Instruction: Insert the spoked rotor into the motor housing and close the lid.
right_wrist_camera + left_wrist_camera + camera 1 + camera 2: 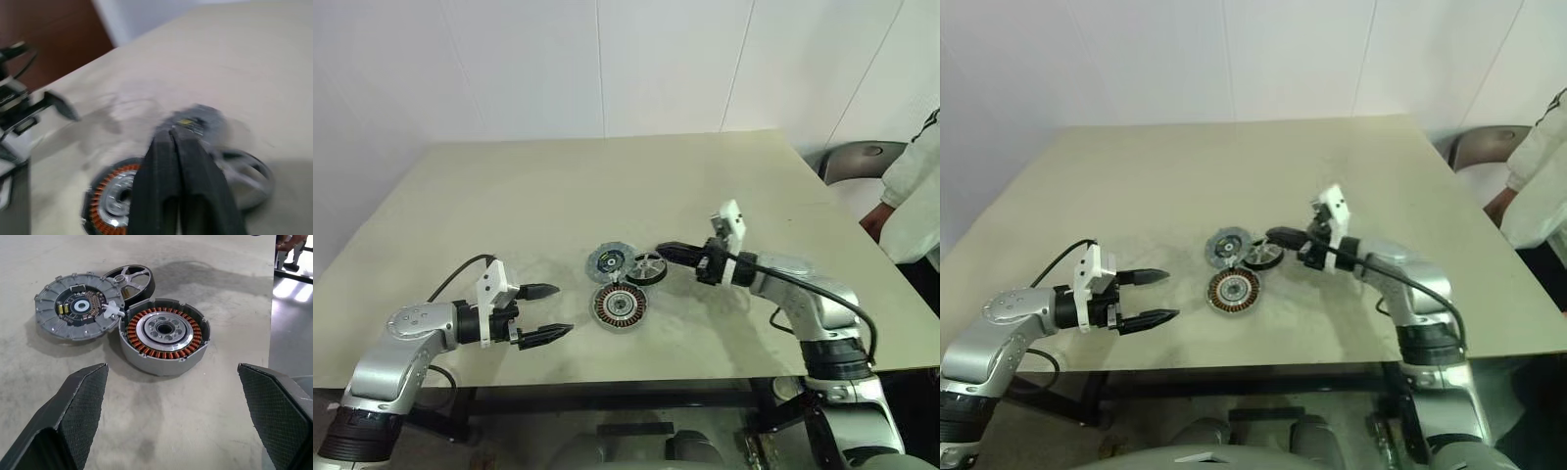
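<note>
The motor housing [621, 306], a dark ring with copper windings round a pale hub, lies on the table near its front. Touching it at the far left is the lid [606, 261], a grey disc with a dark centre. The spoked rotor [647, 267], black-rimmed with silver spokes, rests tilted behind the housing and beside the lid. My right gripper [664, 252] hovers just over the rotor's right edge, fingers [171, 161] pressed together with nothing between them. My left gripper [546, 312] stands open left of the housing, pointing at it, a hand's width away.
The three parts lie in the middle front of the beige table [509, 196]. A person in white [913, 201] stands at the right edge, beside a dark chair [860, 159]. The table's front edge runs just under both arms.
</note>
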### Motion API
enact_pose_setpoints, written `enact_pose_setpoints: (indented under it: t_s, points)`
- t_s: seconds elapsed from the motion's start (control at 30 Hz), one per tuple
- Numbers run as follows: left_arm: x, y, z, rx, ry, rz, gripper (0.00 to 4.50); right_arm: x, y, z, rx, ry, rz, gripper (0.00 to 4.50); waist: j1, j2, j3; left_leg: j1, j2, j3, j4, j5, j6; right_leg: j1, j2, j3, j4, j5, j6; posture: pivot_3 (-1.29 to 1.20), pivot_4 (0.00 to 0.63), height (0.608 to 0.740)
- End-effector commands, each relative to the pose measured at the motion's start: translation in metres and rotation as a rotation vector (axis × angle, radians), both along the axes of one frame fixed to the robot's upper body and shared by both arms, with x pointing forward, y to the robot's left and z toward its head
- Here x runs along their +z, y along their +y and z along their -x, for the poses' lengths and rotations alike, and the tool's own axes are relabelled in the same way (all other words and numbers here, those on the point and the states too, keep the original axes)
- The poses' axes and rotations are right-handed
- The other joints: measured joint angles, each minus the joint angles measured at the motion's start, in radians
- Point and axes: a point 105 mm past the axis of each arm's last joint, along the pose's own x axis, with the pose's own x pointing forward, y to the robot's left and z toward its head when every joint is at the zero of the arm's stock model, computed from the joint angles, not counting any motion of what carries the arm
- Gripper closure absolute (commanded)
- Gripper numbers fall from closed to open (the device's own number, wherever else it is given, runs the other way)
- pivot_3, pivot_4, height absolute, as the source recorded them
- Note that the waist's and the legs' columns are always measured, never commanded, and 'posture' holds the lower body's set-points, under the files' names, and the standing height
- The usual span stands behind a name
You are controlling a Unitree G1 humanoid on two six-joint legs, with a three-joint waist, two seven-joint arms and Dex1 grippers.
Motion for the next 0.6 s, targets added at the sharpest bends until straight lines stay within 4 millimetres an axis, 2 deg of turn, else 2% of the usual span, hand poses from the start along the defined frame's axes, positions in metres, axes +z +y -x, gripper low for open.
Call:
enact_pose_setpoints:
  t_s: [0.03, 0.1, 0.17, 0.33, 0.5, 0.6]
  points:
    - [0.014, -0.001, -0.002, -0.011, -0.054, 0.012, 0.0, 0.006, -0.015, -0.004, -0.112, 0.048, 0.019, 3.22, 0.002, 0.0, 0.0, 0.0, 0.0, 0.0, 0.0, 0.0, 0.0, 0.0, 0.0, 0.0, 0.0, 0.0, 0.0, 0.0, 0.0, 0.74]
    - [0.014, -0.001, -0.003, -0.012, -0.054, 0.012, 0.0, -0.002, -0.02, -0.004, -0.151, 0.158, 0.02, 2.54, 0.002, 0.0, 0.0, 0.0, 0.0, 0.0, 0.0, 0.0, 0.0, 0.0, 0.0, 0.0, 0.0, 0.0, 0.0, 0.0, 0.0, 0.74]
    - [0.014, -0.001, -0.003, -0.014, -0.054, 0.012, 0.0, -0.006, -0.018, 0.0, -0.141, 0.324, -0.074, 1.8, 0.001, 0.0, 0.0, 0.0, 0.0, 0.0, 0.0, 0.0, 0.0, 0.0, 0.0, 0.0, 0.0, 0.0, 0.0, 0.0, 0.0, 0.74]
    - [0.014, -0.002, -0.003, -0.015, -0.053, 0.01, 0.0, -0.012, -0.011, -0.003, -0.173, 0.536, -0.243, 0.1, 0.001, 0.0, 0.0, 0.0, 0.0, 0.0, 0.0, 0.0, 0.0, 0.0, 0.0, 0.0, 0.0, 0.0, 0.0, 0.0, 0.0, 0.74]
    - [0.014, -0.001, -0.003, -0.011, -0.052, 0.008, 0.0, -0.032, -0.009, -0.007, -0.248, 0.713, -0.31, 0.04, 0.001, 0.0, 0.0, 0.0, 0.0, 0.0, 0.0, 0.0, 0.0, 0.0, 0.0, 0.0, 0.0, 0.0, 0.0, 0.0, 0.0, 0.74]
    - [0.014, -0.001, -0.003, -0.01, -0.052, 0.006, 0.0, -0.037, -0.004, -0.01, -0.265, 0.789, -0.387, 0.04, 0.0, 0.001, 0.0, 0.0, 0.0, 0.0, 0.0, 0.0, 0.0, -0.001, 0.0, 0.0, 0.0, 0.0, 0.0, 0.0, 0.0, 0.74]
